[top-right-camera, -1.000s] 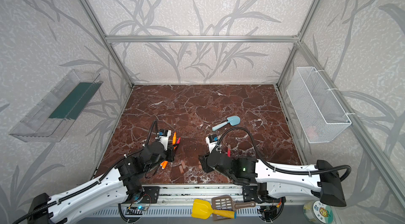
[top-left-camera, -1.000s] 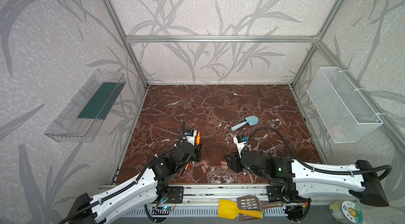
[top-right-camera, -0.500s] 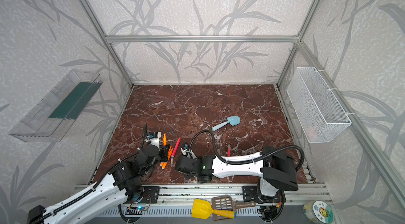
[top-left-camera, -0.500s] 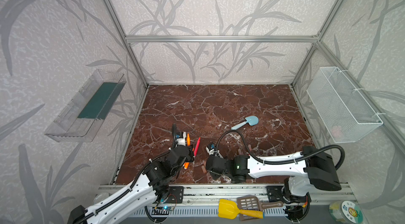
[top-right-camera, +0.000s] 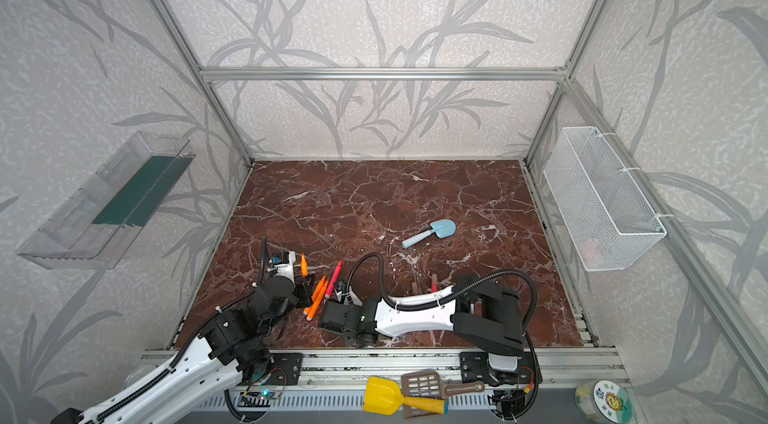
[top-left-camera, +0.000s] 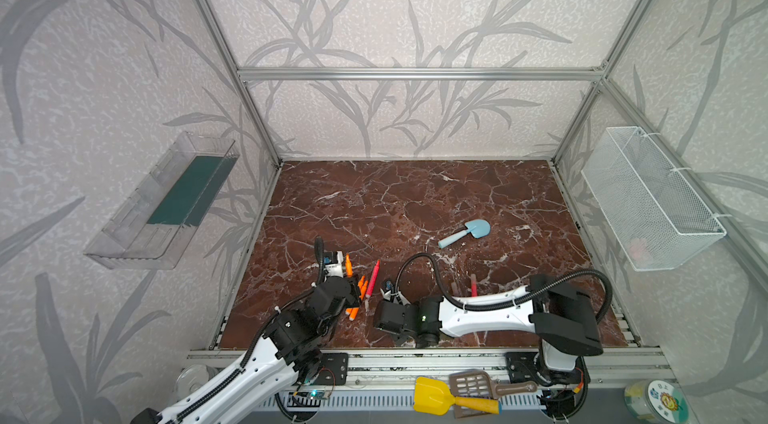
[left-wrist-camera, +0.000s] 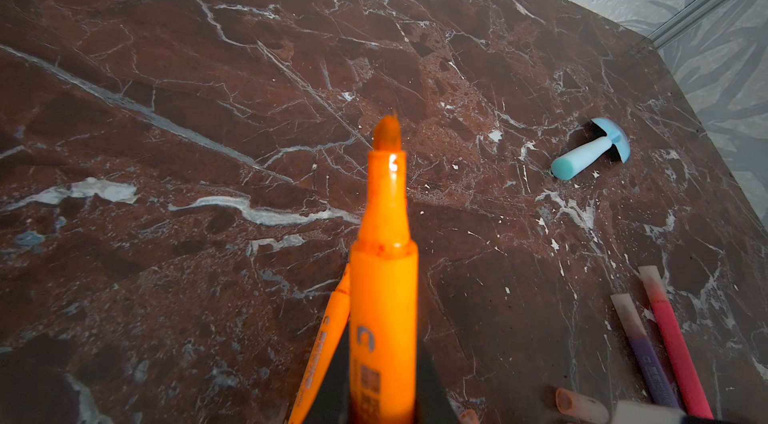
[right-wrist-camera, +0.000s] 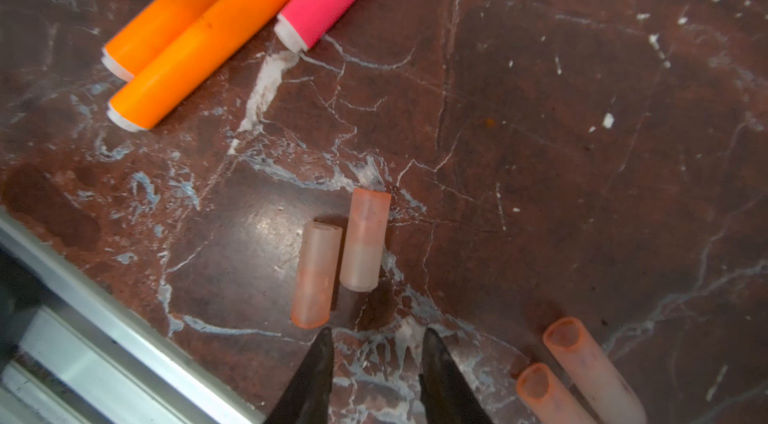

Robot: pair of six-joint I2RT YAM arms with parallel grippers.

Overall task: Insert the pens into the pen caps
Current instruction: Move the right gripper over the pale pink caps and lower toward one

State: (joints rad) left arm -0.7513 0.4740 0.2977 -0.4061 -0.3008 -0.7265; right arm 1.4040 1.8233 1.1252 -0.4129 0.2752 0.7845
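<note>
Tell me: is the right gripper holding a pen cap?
No: the right gripper is open and empty, just short of two loose pen caps.

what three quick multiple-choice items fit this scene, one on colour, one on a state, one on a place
1. What colour is the pen in the left end effector?
A purple
B pink
C orange

2. How is the right end effector?
A open, empty
B shut on the pen
C shut on nothing

3. Where is the shovel?
A in the left end effector
B on the table, beyond both arms
C in the right end effector

Answers:
1. C, the left wrist view shows an orange barrel gripped.
2. A, its jaws stand apart with nothing between them, short of the caps.
3. B, both top views show it lying alone on the marble.
</note>
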